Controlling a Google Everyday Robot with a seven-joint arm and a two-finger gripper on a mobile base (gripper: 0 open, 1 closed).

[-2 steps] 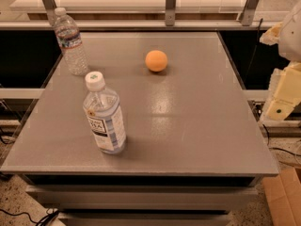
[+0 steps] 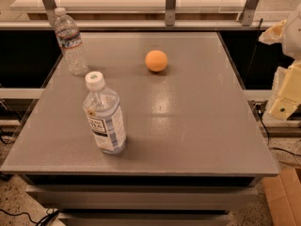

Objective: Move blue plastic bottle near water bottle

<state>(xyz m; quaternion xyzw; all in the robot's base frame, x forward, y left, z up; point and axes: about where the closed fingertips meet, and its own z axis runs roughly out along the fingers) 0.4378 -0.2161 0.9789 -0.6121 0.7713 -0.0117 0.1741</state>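
**Gripper off the table's edge, both bottles upright across from it**

Your gripper [image 2: 285, 98] hangs beyond the side edge of the grey table [image 2: 197, 126], above floor level and clear of everything on the tabletop. It is fully open and has hold of nothing.

The blue plastic bottle [image 2: 104, 119] stands upright well away from the gripper, across most of the table's width, near the front edge. The water bottle [image 2: 70, 42] stands upright farther from the gripper again, at the back corner on the opposite side. The two bottles are apart, not touching.

An orange ball [image 2: 156, 60] rests toward the back of the table, closer to the gripper than either bottle. A cardboard box [image 2: 284, 197] sits on the floor below the gripper.
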